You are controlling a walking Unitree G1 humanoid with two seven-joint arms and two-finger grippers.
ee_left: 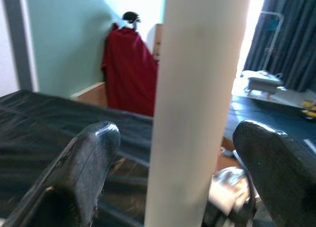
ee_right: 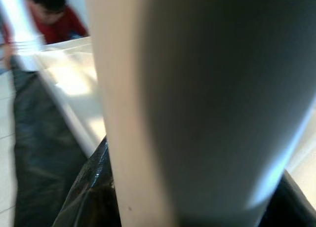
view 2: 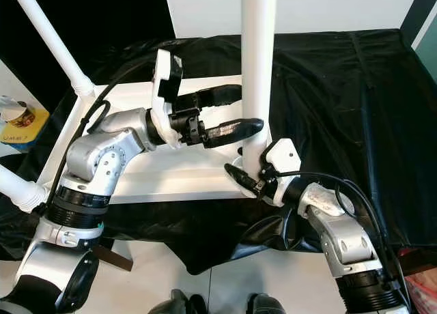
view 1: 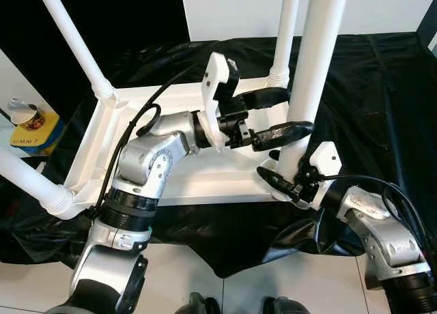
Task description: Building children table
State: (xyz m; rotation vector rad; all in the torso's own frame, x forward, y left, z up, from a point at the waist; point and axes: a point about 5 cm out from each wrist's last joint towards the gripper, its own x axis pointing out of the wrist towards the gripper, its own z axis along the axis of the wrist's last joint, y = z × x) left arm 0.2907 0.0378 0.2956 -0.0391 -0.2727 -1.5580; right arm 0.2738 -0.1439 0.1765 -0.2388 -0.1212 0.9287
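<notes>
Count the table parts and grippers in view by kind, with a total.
White table legs: 4
White tabletop, upside down: 1
Grippers: 2, left gripper, right gripper
Total: 7

Yellow box [view 1: 35, 135] at far left, under small tin [view 1: 27, 116]: dark print, reads approx "UMM 7", blurry, not sure. Same box in right eye view: approx "UMM 7" too. Tin label: pattern visible, no legible txt. Nothing else readable.
</notes>
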